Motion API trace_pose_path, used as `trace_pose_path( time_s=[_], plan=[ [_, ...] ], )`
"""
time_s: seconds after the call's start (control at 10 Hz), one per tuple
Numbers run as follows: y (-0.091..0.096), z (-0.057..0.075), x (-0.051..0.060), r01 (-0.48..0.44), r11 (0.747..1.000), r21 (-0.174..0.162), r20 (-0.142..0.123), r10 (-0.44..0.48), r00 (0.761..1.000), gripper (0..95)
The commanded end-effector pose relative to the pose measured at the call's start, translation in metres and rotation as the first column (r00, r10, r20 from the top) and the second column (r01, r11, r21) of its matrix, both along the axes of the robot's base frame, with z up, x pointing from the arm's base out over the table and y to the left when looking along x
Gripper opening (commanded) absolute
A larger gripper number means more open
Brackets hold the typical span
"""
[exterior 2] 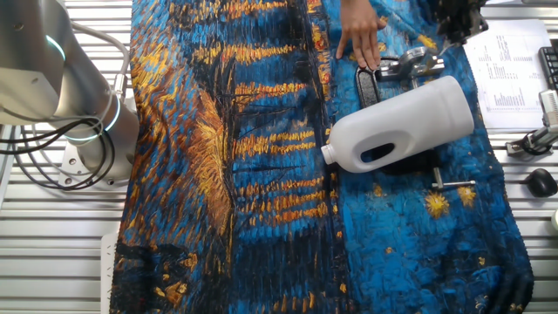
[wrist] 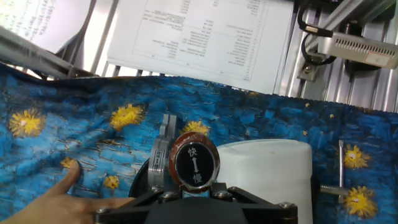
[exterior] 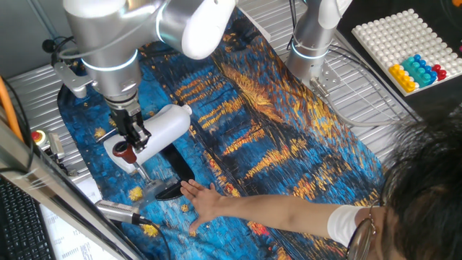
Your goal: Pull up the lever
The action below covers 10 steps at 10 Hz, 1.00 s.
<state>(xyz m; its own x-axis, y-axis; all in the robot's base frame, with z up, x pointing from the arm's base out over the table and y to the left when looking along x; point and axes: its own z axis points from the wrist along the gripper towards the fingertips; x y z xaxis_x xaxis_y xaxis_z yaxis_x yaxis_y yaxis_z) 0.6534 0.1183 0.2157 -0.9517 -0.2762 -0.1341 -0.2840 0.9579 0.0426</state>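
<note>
The lever is a slim silver arm (exterior: 141, 173) rising at a slant from a metal base (exterior: 163, 190) to a dark-red knob (exterior: 127, 153). My gripper (exterior: 133, 144) comes down from above, and its black fingers sit just beside the knob. In the hand view the knob (wrist: 196, 163) shows its black face with white characters, right at my gripper (wrist: 196, 188). In the other fixed view my gripper (exterior 2: 457, 26) is at the top edge above the lever base (exterior 2: 410, 63); the knob is hidden there.
A big white plastic bottle (exterior: 163, 128) lies beside the lever, and shows in the other fixed view (exterior 2: 403, 127). A person's hand (exterior: 203, 204) rests flat on the blue cloth by the base. A silver rod with a cable (exterior: 120, 211) lies at the front. A small metal pin (exterior 2: 453, 183) lies on the cloth.
</note>
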Motion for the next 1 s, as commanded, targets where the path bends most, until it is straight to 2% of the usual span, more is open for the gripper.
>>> trace_pose_path(
  time_s=[0.1, 0.3, 0.5, 0.6, 0.7, 0.8, 1.0],
  plan=[
    [-0.007, 0.000, -0.013, -0.017, 1.000, 0.001, 0.009, 0.017, 1.000, 19.0],
    [-0.010, 0.001, -0.015, -0.021, 1.000, 0.009, 0.023, 0.020, 1.000, 19.0],
    [-0.009, 0.001, -0.011, -0.018, 1.000, 0.004, 0.019, 0.018, 1.000, 19.0],
    [-0.010, 0.000, -0.013, -0.016, 1.000, 0.007, 0.025, 0.016, 1.000, 19.0],
    [-0.010, -0.001, -0.012, -0.012, 1.000, 0.016, 0.037, 0.011, 0.999, 19.0],
    [-0.009, -0.001, -0.008, -0.013, 1.000, 0.027, 0.058, 0.012, 0.998, 19.0],
    [-0.006, 0.003, 0.001, -0.016, 0.999, 0.040, 0.079, 0.013, 0.997, 19.0]
  ],
)
